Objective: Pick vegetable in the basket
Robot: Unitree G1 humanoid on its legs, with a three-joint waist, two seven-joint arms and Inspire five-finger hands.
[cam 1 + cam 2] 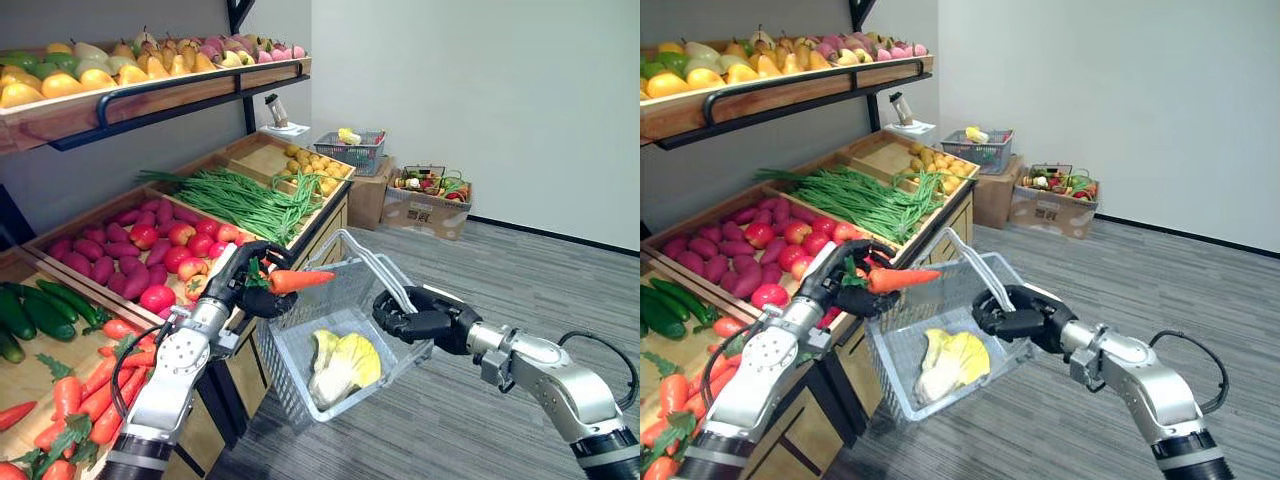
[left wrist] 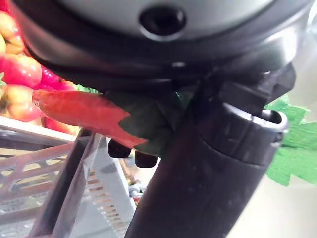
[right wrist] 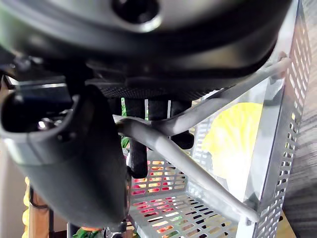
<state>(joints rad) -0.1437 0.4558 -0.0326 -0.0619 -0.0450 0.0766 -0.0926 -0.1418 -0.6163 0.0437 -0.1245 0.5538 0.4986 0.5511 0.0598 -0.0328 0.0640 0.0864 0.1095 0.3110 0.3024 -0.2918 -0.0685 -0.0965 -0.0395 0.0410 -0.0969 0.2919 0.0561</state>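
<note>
My left hand [image 1: 252, 285] is shut on an orange carrot [image 1: 298, 280] with green leaves, held level with its tip over the far rim of the grey basket [image 1: 290, 365]. In the left wrist view the carrot [image 2: 81, 111] sticks out past my curled fingers [image 2: 132, 152], above the basket's rim [image 2: 59, 163]. My right hand [image 1: 410, 315] is shut on the basket's handle [image 1: 375, 262] and holds the basket in the air beside the stand. A yellow-green cabbage [image 1: 343, 365] lies in the basket. The handle [image 3: 198, 119] crosses my right fingers [image 3: 138, 148].
A wooden produce stand [image 1: 320, 215] on my left holds carrots [image 1: 85, 390], cucumbers [image 1: 35, 305], red fruit [image 1: 150, 250], green beans [image 1: 245, 200] and an upper shelf of fruit [image 1: 150, 90]. Far back stand another basket [image 1: 350, 150] and a cardboard box of produce [image 1: 428, 198].
</note>
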